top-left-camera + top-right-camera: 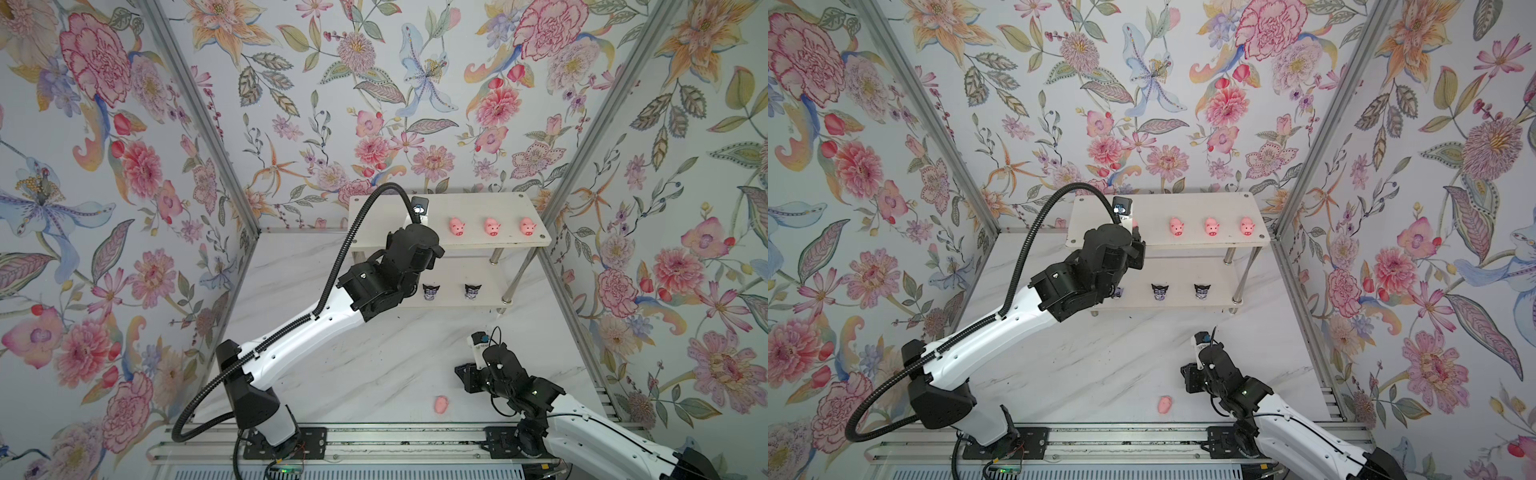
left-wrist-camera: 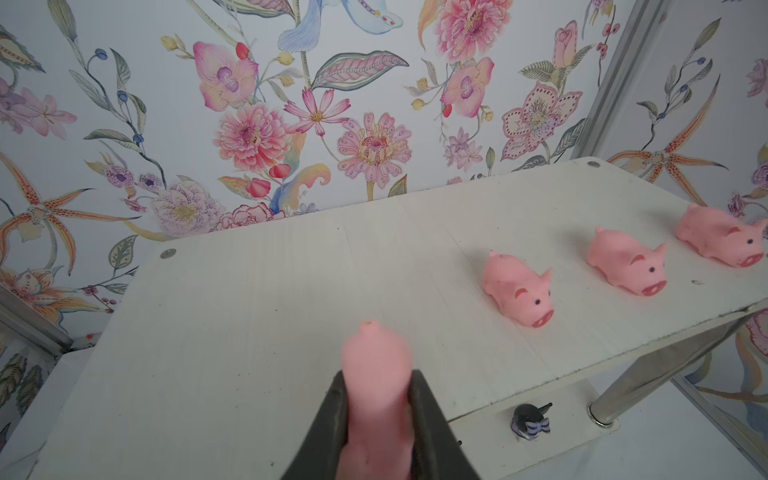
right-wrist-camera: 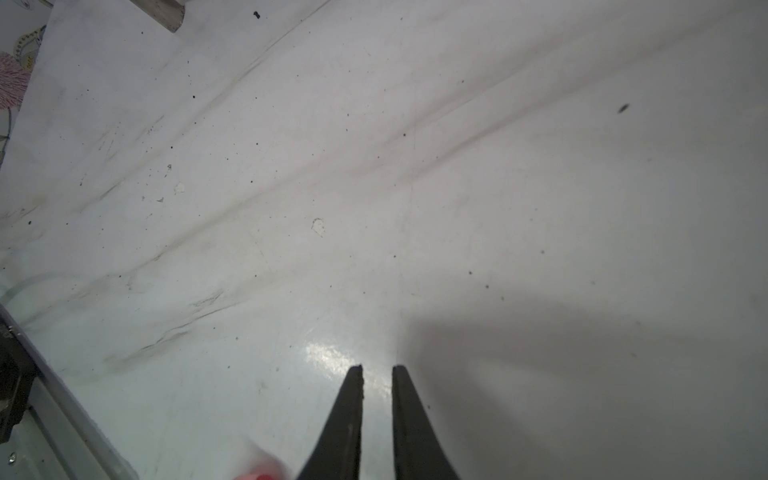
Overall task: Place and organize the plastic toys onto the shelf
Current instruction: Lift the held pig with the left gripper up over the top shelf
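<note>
The left wrist view shows the left gripper (image 2: 376, 380) clamped on a small pink plastic pig (image 2: 376, 357). Its two dark fingers (image 2: 428, 411) press the soft body from both sides. This held pig is above the left part of the top board of the white two-tier shelf with chrome tube legs (image 2: 249, 299). I cannot tell if it touches the board.

On the same board, three more pink pigs with darker snouts stand in one row, apart from each other: the nearest pig (image 2: 519, 291), the middle pig (image 2: 627, 266) and the far pig (image 2: 721, 241).

On the lower board stand two black-eared purple-and-white figurines (image 1: 431, 291) (image 1: 473, 291). A third figurine (image 1: 1118, 292) is half hidden behind the left arm.

One loose pink pig (image 1: 441, 404) lies on the white marble-patterned table (image 1: 374, 374), near the right gripper (image 3: 377, 370). The fingers of this gripper are a little apart, with nothing between them, over the bare table.

The white label on the right wrist camera (image 1: 482, 344) carries writing too small to read.
</note>
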`<state>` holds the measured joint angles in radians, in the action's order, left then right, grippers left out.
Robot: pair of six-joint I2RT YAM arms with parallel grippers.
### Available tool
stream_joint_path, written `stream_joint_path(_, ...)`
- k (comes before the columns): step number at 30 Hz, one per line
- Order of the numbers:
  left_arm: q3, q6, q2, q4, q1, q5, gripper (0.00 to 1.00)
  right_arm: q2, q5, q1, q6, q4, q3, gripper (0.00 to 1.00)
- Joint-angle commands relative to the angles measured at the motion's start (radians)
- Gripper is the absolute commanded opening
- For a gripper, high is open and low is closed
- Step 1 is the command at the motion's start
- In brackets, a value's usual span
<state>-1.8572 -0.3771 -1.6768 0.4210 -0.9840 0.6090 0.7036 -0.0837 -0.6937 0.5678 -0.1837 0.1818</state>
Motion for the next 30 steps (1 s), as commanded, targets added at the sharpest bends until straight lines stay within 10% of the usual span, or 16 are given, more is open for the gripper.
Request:
stream_joint_path(1, -0.123, 0.020, -0.089, 0.136, 0.032, -0.004, 0.25, -0.031, -0.018, 0.010, -0.016, -0.016, -0.010, 0.17)
stream_joint_path(15, -0.390, -0.038, -0.264, 0.300, 0.076, 0.013, 0.25, -0.089, -0.059, 0.039, -0.019, -0.036, -0.025, 0.18)
stream_joint_path(30, -0.148, -0.108, -0.150, 0.172, 0.133, -0.063, 0.38, -0.094, -0.069, 0.069, -0.018, -0.035, -0.028, 0.18)
